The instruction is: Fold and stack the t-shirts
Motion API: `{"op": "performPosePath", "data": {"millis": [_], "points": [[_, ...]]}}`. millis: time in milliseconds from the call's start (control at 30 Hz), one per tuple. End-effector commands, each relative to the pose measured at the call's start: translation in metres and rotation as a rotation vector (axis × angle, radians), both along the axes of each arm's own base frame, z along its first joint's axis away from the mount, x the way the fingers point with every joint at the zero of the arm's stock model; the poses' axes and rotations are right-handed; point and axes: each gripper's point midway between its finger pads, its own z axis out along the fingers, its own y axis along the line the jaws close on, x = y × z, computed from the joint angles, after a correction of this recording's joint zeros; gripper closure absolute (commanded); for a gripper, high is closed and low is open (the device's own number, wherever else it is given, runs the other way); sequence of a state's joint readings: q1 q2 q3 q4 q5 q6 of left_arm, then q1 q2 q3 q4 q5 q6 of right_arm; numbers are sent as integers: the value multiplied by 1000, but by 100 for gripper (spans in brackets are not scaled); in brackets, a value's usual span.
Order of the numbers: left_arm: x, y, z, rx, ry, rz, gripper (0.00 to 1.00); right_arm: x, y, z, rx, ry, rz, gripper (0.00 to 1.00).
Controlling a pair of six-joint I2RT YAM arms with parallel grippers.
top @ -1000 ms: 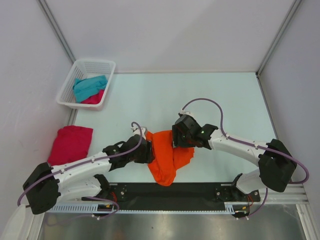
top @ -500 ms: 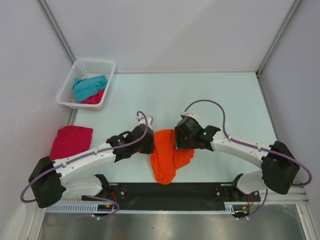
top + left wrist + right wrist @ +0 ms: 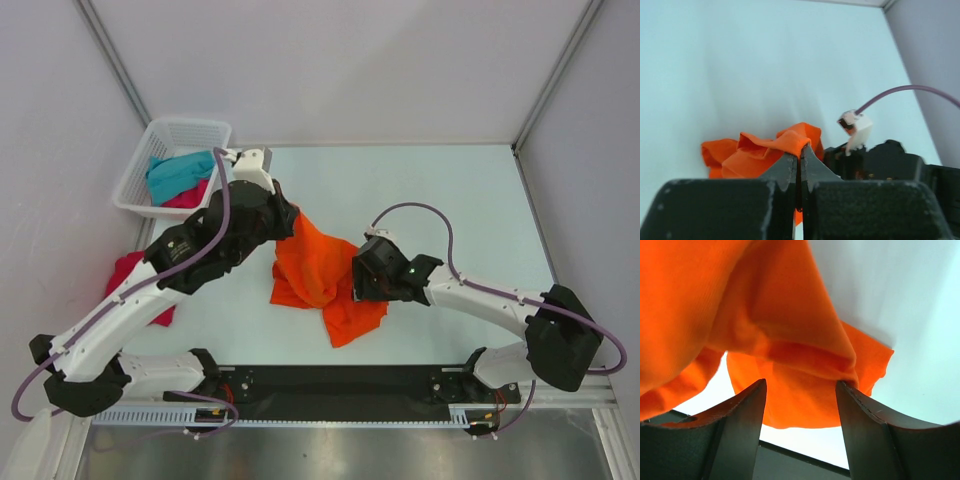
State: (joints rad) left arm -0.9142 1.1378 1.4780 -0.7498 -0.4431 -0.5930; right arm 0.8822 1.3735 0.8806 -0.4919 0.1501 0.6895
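The left claw (image 3: 799, 150) is pinching tight a crumpled fold of the soft bright orange cloth t-shirt (image 3: 315, 265); the right claw (image 3: 800, 384) is standing open against its wrinkled folds

Robot lab cell: white panel walls (image 3: 340, 60), aluminium posts (image 3: 113, 58), pale tabletop (image 3: 440, 190)

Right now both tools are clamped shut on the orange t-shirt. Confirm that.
Not quite. Only the left tool is clamped shut on the orange t-shirt. The right tool stands open, jaws wide apart and not pinching the cloth, as the right wrist view shows.
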Motion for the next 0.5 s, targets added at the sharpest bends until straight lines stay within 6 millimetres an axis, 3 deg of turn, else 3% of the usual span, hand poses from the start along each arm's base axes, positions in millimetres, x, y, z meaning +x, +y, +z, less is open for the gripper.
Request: {"op": "performPosePath", "data": {"millis": [0, 367, 467], "points": [[2, 27, -15, 90, 27, 106, 100, 2, 1, 9, 43, -32, -22, 37], [8, 82, 9, 55, -23, 271, 100, 1, 1, 7, 47, -22, -23, 37], [7, 105, 19, 44, -47, 339, 100, -1, 2, 2, 45, -10, -22, 37]]}}
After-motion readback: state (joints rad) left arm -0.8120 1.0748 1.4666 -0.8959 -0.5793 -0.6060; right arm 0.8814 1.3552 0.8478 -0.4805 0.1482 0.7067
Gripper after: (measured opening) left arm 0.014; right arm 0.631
